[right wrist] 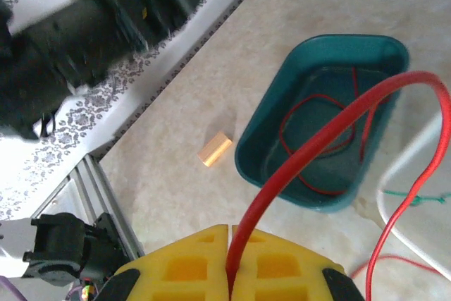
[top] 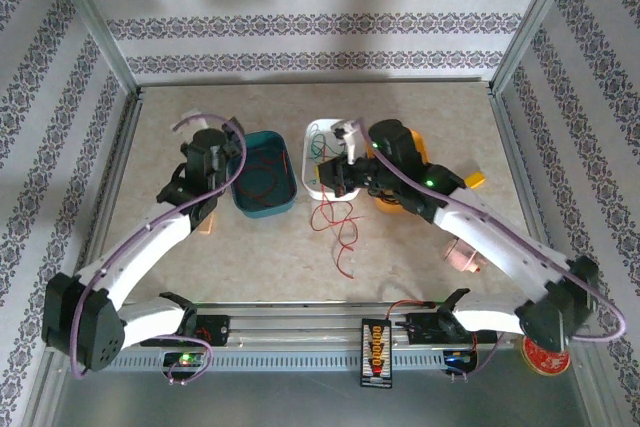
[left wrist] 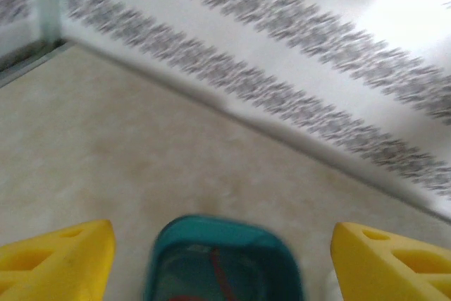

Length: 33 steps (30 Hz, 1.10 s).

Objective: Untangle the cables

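Now left gripper (left wrist: 222, 237) wide, empty, above teal bin (left wrist: 211, 225); red cable (right wrist: 282, 130) coiled inside, seemingly sorted. Right gripper (right wrist: 229, 244) beside bin clamps second red cable (right wrist: 317, 139), likely freeing it.

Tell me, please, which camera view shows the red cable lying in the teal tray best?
The right wrist view: there the red cable lies in sharp, large loops inside the teal tray. The top external view shows it small and thin. The left wrist view catches a blurred strand at the bottom edge.
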Motion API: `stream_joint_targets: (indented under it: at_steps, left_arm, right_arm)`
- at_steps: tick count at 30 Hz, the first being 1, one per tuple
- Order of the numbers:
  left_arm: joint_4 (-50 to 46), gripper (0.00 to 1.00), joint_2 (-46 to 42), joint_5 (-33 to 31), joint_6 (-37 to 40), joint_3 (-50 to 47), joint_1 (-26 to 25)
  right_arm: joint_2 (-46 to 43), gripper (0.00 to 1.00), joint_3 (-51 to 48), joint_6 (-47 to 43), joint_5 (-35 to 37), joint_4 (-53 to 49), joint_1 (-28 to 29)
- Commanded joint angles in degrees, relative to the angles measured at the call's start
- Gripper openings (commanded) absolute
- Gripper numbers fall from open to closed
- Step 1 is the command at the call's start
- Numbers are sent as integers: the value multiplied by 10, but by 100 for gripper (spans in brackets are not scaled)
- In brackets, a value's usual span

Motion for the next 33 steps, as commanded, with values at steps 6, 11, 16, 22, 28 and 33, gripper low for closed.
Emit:
stream_joint_targets:
  at_steps: [6, 11, 16, 22, 28, 33]
  left_arm:
    - [-157, 80, -97, -76, -117, -95, 0]
    - [-159, 81, -116, -84, -90, -84, 0]
    - [-158, 81, -114, -79, -78, -71, -1]
    - [-140, 82, -101, -54, -56, -66, -2]
    - [-99, 81, -90, -15, -22, -70, -4]
    - [-53, 80, -61, 31, 11, -71, -19]
  right_arm:
    - [166, 0, 154, 4, -24, 80, 24]
    - [292, 0, 265, 5, -24, 76, 16]
    - [408, 0, 339, 35, -48, 79, 19]
    - [453, 34, 344, 45, 55, 60, 27]
    - [363, 53, 269, 19, 201, 39, 36]
    - [244, 54, 127, 18, 243, 32, 37]
